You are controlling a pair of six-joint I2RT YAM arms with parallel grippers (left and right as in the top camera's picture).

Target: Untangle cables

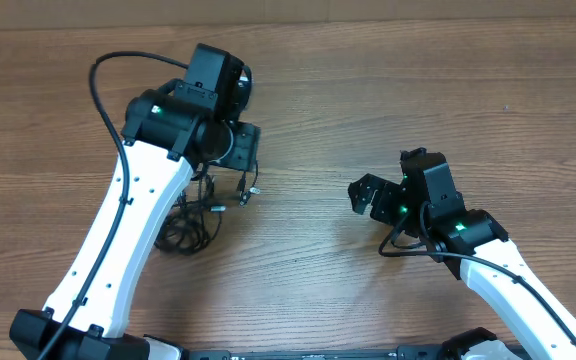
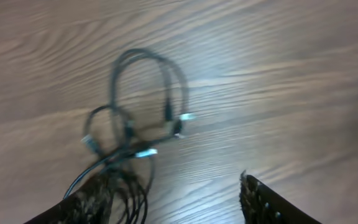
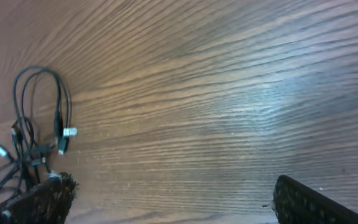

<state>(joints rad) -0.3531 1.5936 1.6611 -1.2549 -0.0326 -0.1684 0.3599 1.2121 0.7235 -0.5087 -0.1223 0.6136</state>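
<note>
The cables [image 1: 193, 215] are seen bunched on the wooden worktop [image 1: 368, 90], left of centre and just beside the left arm [image 1: 128, 230]. In the overhead view the bundle's long axis runs diagonally, from a coil at lower left to the silver-tipped plugs [image 1: 250, 192] at upper right. In its wrist view the left pincer [image 2: 169, 186] is partly open, with the loops lying ahead of it and strands passing close by one finger [image 2: 82, 205]. Well apart to the right, the right pincer [image 1: 365, 197] is spread, its fingers [image 3: 303, 199] set far apart.
</note>
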